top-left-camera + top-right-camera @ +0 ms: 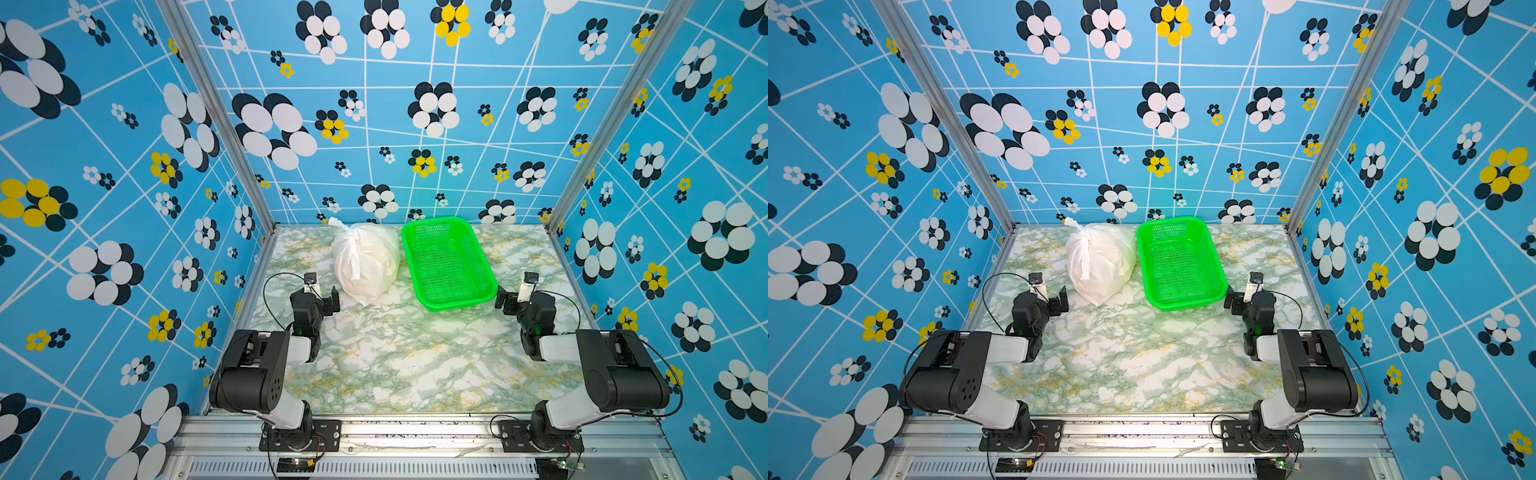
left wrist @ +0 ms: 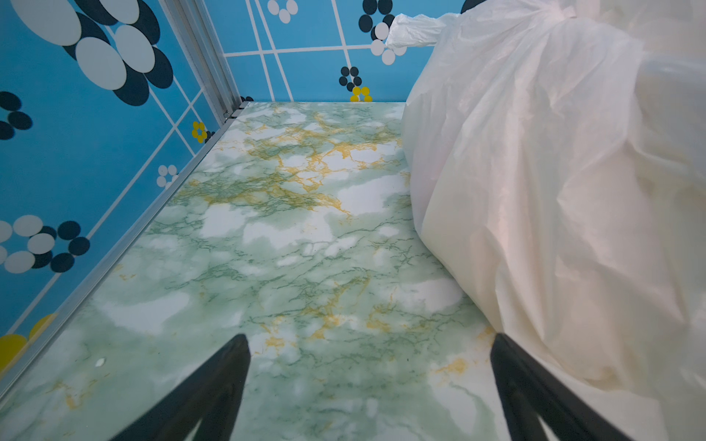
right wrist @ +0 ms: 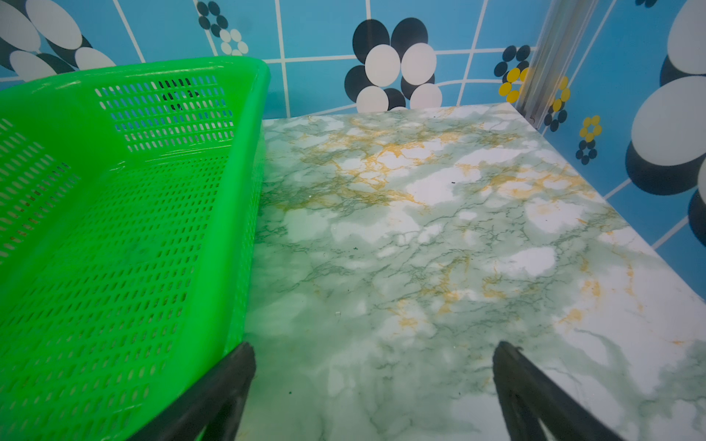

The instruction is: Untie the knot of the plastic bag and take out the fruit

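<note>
The tied plastic bag (image 1: 368, 266) lies at the far middle of the table (image 1: 395, 365), just beside the green mesh basket (image 1: 457, 305), which probably waits for the fruit; none shows through the white plastic. The knot (image 1: 354, 261) faces up, reachable from above. The 2 arms flank them: left tool (image 2: 368, 340) beside the bag, right tool (image 3: 374, 345) beside the basket, both spread wide, holding nothing.

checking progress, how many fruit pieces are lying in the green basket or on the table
0. The green basket is empty and the table holds no loose fruit. Any pieces may be hidden inside the plastic bag, whose knot is tied.
</note>
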### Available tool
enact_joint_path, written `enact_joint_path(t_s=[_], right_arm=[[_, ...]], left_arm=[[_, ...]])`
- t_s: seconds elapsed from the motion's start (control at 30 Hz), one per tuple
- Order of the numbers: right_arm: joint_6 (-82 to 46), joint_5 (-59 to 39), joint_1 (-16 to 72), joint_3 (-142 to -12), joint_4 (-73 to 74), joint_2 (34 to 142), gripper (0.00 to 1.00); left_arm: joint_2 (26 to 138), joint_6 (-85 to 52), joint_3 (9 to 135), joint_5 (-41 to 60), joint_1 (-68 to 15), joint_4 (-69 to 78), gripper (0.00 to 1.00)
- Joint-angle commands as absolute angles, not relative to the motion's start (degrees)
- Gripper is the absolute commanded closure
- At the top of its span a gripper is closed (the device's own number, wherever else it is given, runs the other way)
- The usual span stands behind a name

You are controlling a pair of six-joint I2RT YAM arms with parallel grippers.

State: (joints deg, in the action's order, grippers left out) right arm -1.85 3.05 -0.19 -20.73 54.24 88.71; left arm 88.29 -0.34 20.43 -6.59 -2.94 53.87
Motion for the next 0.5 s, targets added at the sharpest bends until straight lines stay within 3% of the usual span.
enact_joint_path(t_s=[0.0,0.17,0.3,0.4,0.47], right_arm=[[-1.0,3.2,-0.1,-20.9,52.5,86.2,0.01],[-8.3,13.0,0.4,-23.0,32.2,71.3,0.01],[-15.3,17.0,0.4,-22.6,26.8,64.5,0.01],[-27.2,22.0,0.3,-23.4,17.9,60.2,0.01],[-29.1,22.1,0.3,-23.8,13.0,57.6,0.01]], left_arm=[[84.9,1.2,20.5,-6.4,-3.8,52.4,0.01],[70.6,-3.3,21.4,-11.3,-5.0,36.7,0.01],[60.7,-9.1,21.3,-12.1,-5.6,28.3,0.01],[54.9,-17.0,18.9,-9.3,-5.4,28.4,0.01],[50.4,-22.7,21.9,-6.7,-5.4,18.0,0.01]])
